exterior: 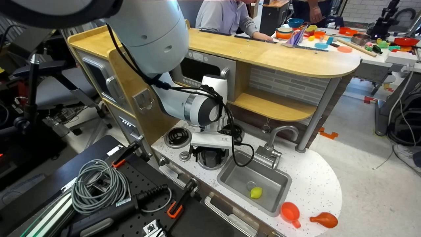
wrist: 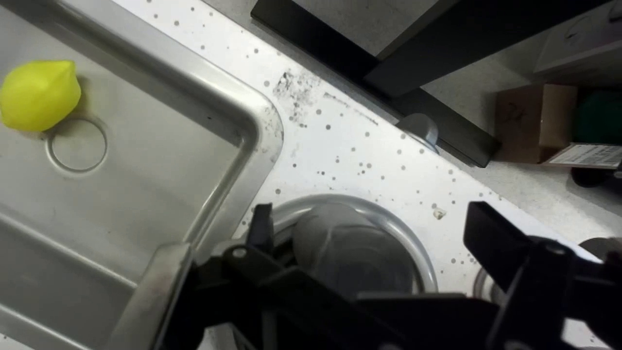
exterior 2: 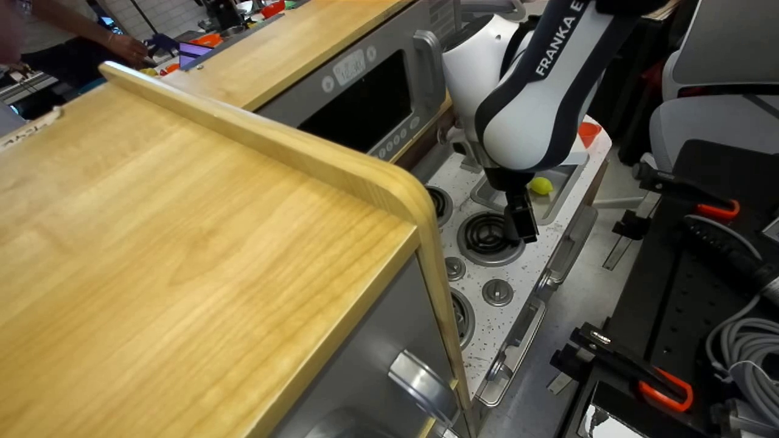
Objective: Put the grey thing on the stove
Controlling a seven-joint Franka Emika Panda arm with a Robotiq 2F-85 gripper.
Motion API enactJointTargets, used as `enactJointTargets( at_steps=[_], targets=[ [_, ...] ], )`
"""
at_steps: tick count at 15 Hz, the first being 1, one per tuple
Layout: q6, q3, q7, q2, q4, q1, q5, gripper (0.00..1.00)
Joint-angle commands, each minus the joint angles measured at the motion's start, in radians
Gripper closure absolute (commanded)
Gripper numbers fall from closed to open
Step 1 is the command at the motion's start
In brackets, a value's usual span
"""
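Observation:
The grey thing (wrist: 359, 253) is a dark rounded lump. It lies within the silver ring of the front burner beside the sink, on the white stove (wrist: 350, 150). In an exterior view the grey thing (exterior: 212, 159) shows under the hand. My gripper (wrist: 370, 214) is open, its fingers wide apart. In the wrist view the grey thing appears between them, nearer the left finger, its lower part hidden by the gripper. In an exterior view the gripper (exterior: 211, 157) points down over this burner. In an exterior view the gripper (exterior 2: 523, 234) hides the grey thing; the stove (exterior 2: 478, 281) shows beside it.
The grey sink (exterior: 276, 177) holds a yellow-green lemon (exterior: 256, 192). A red-orange cup (exterior: 290, 212) and an orange-red piece (exterior: 325, 220) lie on the counter. A faucet (exterior: 271, 144) and wooden shelf (exterior: 276, 105) stand behind. A black table (exterior: 200, 217) lies in front.

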Motion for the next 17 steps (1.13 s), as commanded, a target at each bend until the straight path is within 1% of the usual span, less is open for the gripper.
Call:
enactJointTargets(
  at_steps=[1,4,8,9,11,17],
  targets=[
    [0.06,0.011,-0.02,-0.139,-0.147,-0.058,0.015,0.0],
    [0.107,0.005,-0.026,-0.244,-0.24,-0.097,0.019,0.0],
    [0.11,0.018,-0.057,-0.398,-0.359,-0.158,0.062,0.0],
    [0.082,-0.011,-0.028,-0.291,-0.254,-0.111,0.032,0.0],
    [0.08,-0.017,-0.033,-0.322,-0.273,-0.114,0.036,0.0],
    [0.08,-0.014,-0.032,-0.297,-0.264,-0.107,0.034,0.0]
  ],
)
